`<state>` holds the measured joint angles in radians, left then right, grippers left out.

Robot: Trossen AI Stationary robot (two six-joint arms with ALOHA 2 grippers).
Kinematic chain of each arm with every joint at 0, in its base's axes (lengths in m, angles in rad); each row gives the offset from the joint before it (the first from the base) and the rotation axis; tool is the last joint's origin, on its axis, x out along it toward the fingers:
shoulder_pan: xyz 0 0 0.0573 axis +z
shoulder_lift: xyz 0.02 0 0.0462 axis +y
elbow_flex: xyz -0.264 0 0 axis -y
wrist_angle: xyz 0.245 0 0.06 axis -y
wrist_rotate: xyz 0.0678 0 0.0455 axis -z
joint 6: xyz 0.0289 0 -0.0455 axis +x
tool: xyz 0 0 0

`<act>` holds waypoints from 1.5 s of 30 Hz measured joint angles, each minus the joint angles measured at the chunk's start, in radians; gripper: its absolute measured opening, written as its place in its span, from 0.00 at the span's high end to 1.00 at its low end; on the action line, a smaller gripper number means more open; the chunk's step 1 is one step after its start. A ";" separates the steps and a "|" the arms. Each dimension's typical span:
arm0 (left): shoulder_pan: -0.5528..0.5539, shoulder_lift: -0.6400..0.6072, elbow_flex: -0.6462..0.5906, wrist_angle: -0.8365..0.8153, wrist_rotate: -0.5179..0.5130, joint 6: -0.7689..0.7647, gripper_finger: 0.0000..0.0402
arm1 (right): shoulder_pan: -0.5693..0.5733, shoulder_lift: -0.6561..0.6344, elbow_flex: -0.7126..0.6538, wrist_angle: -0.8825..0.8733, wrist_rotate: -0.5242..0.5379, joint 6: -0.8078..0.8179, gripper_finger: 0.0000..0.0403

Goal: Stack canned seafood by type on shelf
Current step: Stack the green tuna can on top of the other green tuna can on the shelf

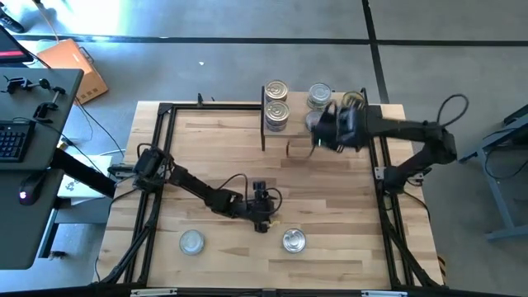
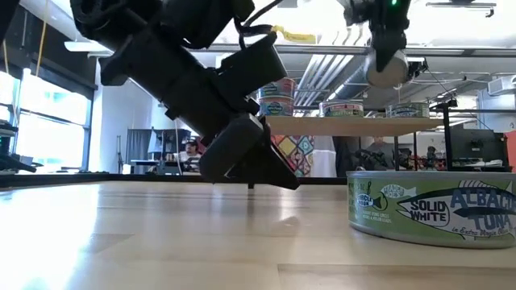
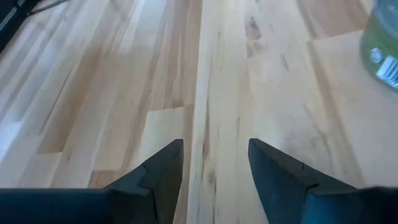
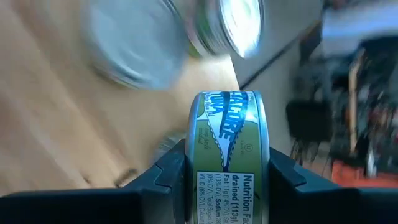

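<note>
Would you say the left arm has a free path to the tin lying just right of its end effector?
Probably yes. The left end effector is open and empty, and only bare tabletop separates it from the tin; the right end effector, gripping another tin, is off by the shelf.

You have the shelf (image 1: 290, 124) at the far middle of the bench (image 1: 206, 157), with two tins (image 1: 275, 106) on its left part and two tins (image 1: 318, 96) to their right. Two more tins sit on the near bench: one left (image 1: 192, 242), one right (image 1: 294, 240). The left gripper (image 1: 262, 221) hangs just left of the right one.
</note>
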<state>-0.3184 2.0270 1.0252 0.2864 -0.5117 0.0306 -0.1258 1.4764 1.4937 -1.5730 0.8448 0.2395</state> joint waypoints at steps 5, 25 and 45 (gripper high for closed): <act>-0.004 0.000 0.000 0.006 0.000 0.007 0.57 | -0.223 -0.013 0.000 0.028 -0.030 -0.156 0.70; -0.004 0.000 0.000 0.011 0.000 0.007 0.57 | -0.491 -0.010 -0.182 0.407 -0.026 -0.562 0.70; -0.004 0.000 0.001 0.019 0.000 0.016 0.57 | -0.497 -0.011 -0.207 0.439 -0.035 -0.563 0.40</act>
<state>-0.3222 2.0270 1.0260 0.3058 -0.5121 0.0465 -0.6231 1.4653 1.2871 -1.1336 0.8098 -0.3233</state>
